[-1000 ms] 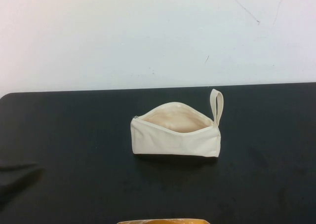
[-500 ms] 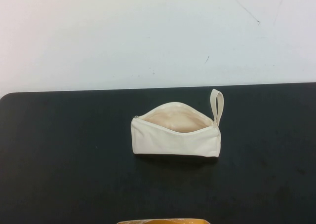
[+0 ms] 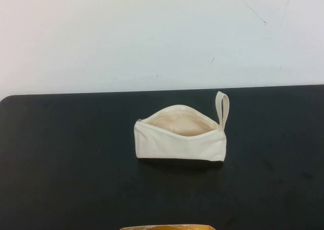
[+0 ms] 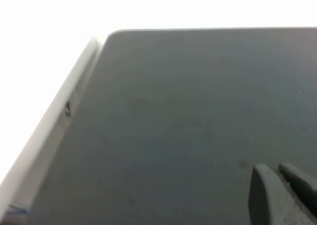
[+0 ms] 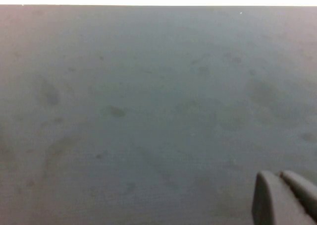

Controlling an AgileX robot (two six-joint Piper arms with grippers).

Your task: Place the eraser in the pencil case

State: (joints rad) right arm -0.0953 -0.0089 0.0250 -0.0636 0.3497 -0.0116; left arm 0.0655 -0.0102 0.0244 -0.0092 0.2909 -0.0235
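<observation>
Cream pencil case (image 3: 179, 139) sitting unzipped mid tabletop (image 3: 66, 164)
Left hand (image 4: 283, 195) and right hand (image 5: 282, 197) are both hovering over bare tabletop with fingers pressed together, holding nothing.

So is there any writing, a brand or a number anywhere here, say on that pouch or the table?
None can be read.
Pouch: plain cream cloth, no label showing.
Table: bare black, only faint smudges.
Wall: scratches, no letters.
Left gripper and right gripper, each over bare table: no markings visible.
The eraser is not in view.
</observation>
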